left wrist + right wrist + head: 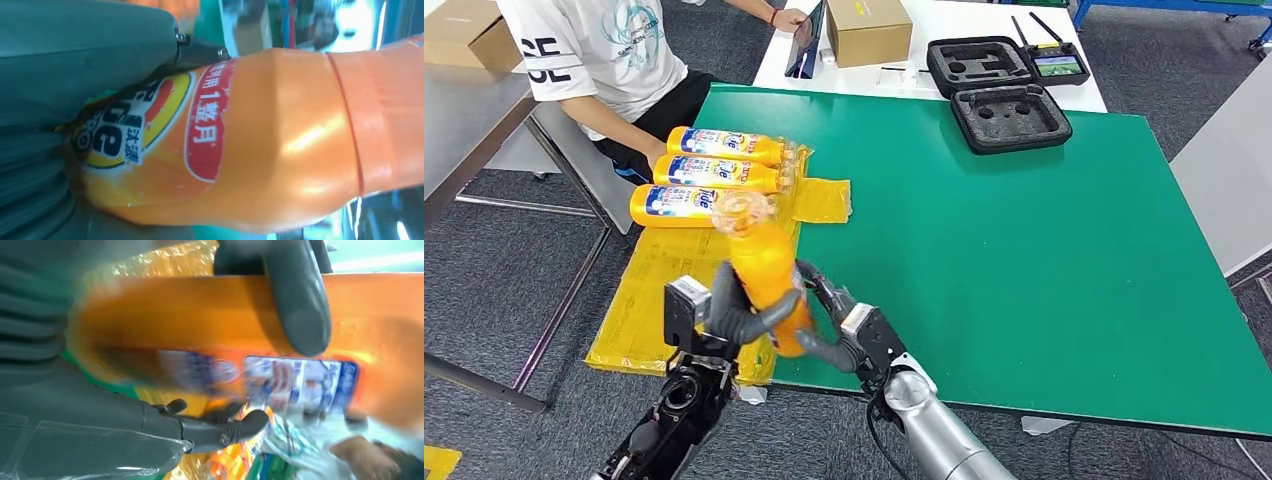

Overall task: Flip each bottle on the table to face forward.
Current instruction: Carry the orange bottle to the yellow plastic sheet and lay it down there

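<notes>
The green counter carried a yellow sheet at its near left edge, and on that sheet three bottles lay side by side with their labels up, close to a seated person. A fourth bottle was off the counter, raised over the sheet's near end, tilted with its cap away from the robot. Both robot hands were on it: the left robot hand wrapped its fingers around the lower body, and the right robot hand cupped it from the other side, a thumb pressed across the orange plastic. The smooth, glossy body looked the main risk: if one robot hand let go before the other had a firm hold, the bottle could twist or slip and drop onto the three bottles, knocking them out of line. Turning it too far would leave the back label up. The person's nearness added a risk of contact during any swing.
</notes>
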